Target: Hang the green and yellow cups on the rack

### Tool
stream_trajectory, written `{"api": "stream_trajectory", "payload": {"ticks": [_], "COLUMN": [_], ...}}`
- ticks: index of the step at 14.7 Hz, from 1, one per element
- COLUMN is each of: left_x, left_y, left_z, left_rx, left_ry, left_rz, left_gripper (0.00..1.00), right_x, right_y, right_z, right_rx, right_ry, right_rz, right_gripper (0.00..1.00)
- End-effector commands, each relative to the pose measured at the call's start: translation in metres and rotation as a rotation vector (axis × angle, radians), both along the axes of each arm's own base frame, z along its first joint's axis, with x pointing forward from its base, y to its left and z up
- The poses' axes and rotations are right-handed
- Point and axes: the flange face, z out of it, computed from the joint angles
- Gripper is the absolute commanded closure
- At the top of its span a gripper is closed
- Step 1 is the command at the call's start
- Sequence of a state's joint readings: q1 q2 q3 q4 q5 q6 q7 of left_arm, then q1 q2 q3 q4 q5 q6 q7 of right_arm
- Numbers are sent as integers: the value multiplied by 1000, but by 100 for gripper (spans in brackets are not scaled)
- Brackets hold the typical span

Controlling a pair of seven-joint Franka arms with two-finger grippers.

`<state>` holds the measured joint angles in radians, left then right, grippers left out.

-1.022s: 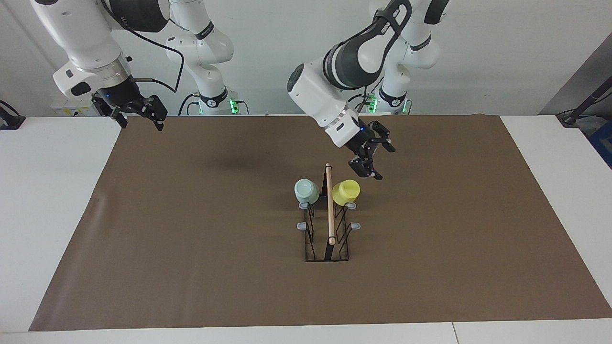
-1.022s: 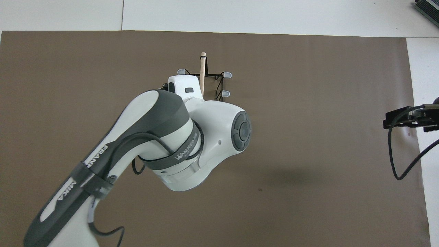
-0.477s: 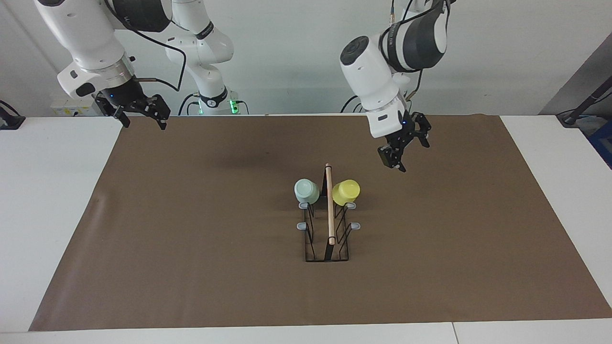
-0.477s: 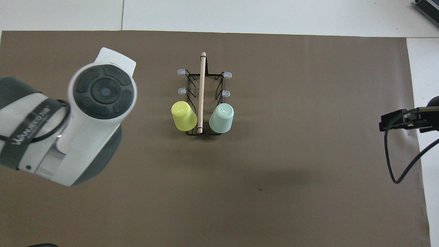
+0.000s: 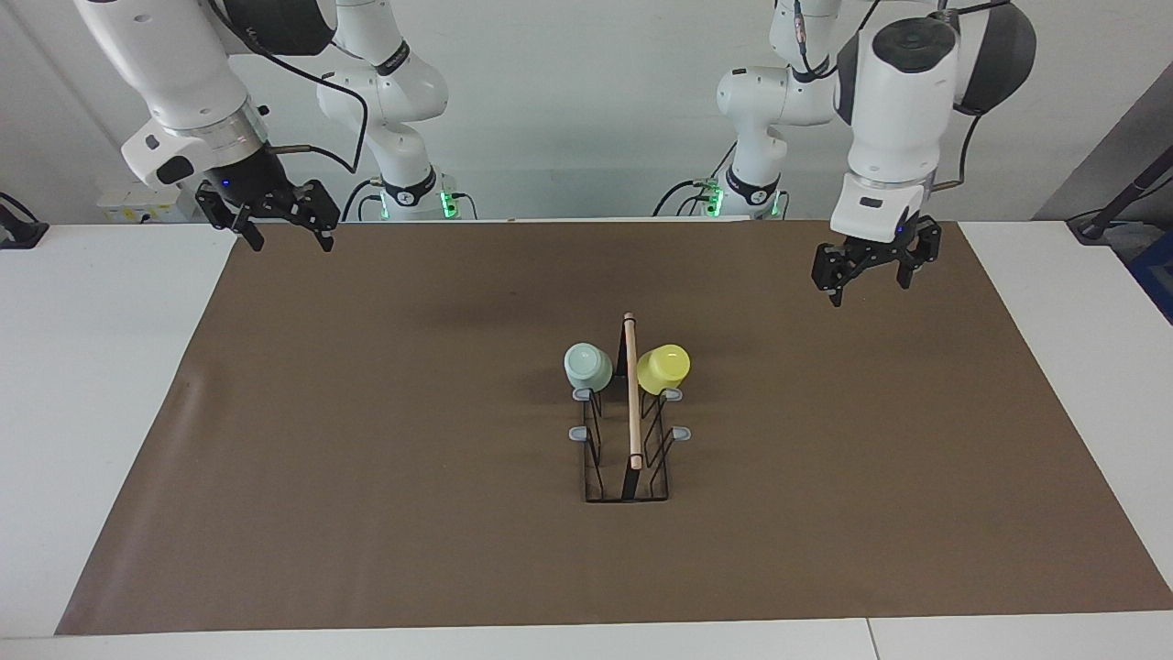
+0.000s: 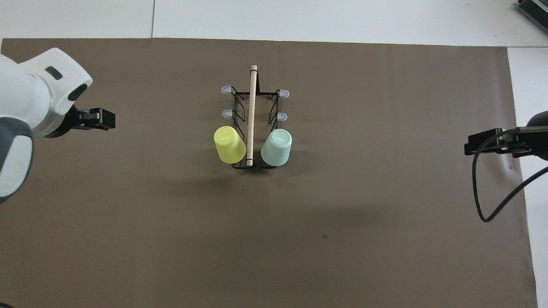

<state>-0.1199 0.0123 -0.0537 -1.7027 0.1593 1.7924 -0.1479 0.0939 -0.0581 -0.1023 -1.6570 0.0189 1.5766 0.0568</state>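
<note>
The rack [image 5: 629, 431] is standing mid-mat [image 5: 367, 458], the green cup [image 5: 587, 366] and yellow cup [image 5: 663, 368] hanging on its prongs nearest the robots, one on each side of the dowel. The left gripper [image 5: 872, 268] and right gripper [image 5: 272, 218] are hovering over the mat's ends, fingers spread, holding nothing.

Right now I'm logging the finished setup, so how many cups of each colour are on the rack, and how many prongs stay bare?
Green cup: 1
Yellow cup: 1
Bare prongs on the rack: 4
Total cups hung: 2
</note>
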Motion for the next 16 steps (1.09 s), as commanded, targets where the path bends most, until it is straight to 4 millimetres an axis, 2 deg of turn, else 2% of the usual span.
{"api": "stream_trajectory", "payload": {"ticks": [1, 3, 5, 7, 10, 13, 16], "left_x": [-2, -5, -16, -23, -23, -21, -23], "left_y": [35, 52, 61, 63, 63, 62, 60], "left_z": [10, 13, 26, 32, 47, 66, 75], "left_rx": [-93, -102, -99, -101, -104, -186, -175], "left_ry": [7, 33, 37, 60, 76, 96, 102], "left_rz": [-90, -106, -143, -140, -136, -118, -127], "left_gripper": [0, 0, 0, 0, 0, 0, 0], "right_x": [-1, 0, -1, -2, -4, -4, -3], "right_y": [2, 4, 3, 6, 5, 4, 6], "right_z": [2, 5, 5, 5, 5, 5, 6], "right_rx": [15, 15, -11, -33, -55, -58, -47], "right_ry": [26, 18, 21, 30, 42, 42, 36], "right_rz": [-14, -12, -5, 9, 12, 10, 11], "right_gripper": [0, 0, 0, 0, 0, 0, 0]}}
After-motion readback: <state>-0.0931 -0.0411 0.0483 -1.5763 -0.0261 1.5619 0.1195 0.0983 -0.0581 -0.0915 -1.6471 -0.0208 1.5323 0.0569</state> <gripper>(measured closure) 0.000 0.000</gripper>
